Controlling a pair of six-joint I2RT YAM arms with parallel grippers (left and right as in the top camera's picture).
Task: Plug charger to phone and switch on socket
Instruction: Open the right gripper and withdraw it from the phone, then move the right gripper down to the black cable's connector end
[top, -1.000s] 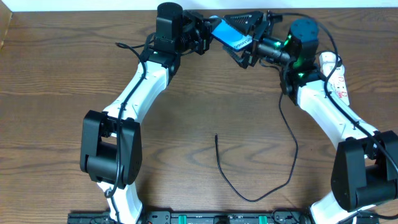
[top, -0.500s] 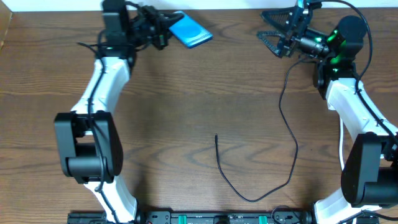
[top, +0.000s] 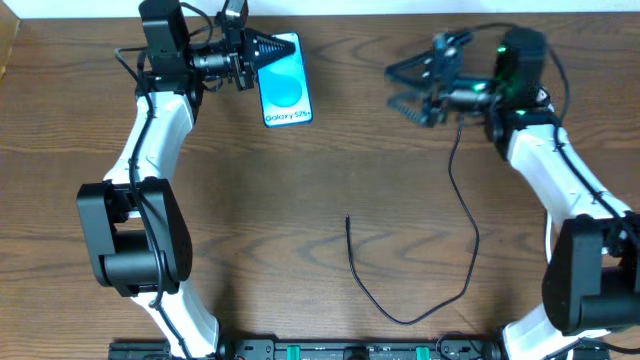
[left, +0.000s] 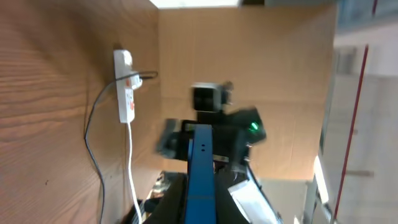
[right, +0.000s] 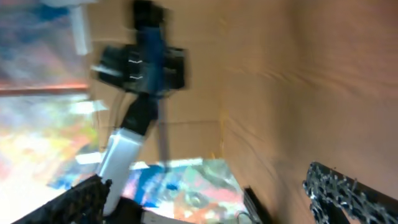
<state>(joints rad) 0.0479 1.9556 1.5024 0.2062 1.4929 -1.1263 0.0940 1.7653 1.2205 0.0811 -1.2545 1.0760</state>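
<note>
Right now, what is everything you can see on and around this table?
table: one, brown wood, under everything
phone: one, black edge with bright blue screen, just left of the middle, screen facing up
charger cable: one, thin black, looping over the table's middle and right
power strip: one, white with red markings and a white cord, seen only in the left wrist view, near the table's edge
arms: two, white and black, one on each side
left pincer: one, black, shut on the phone's end
right pincer: one, black, far right, open and empty
</note>
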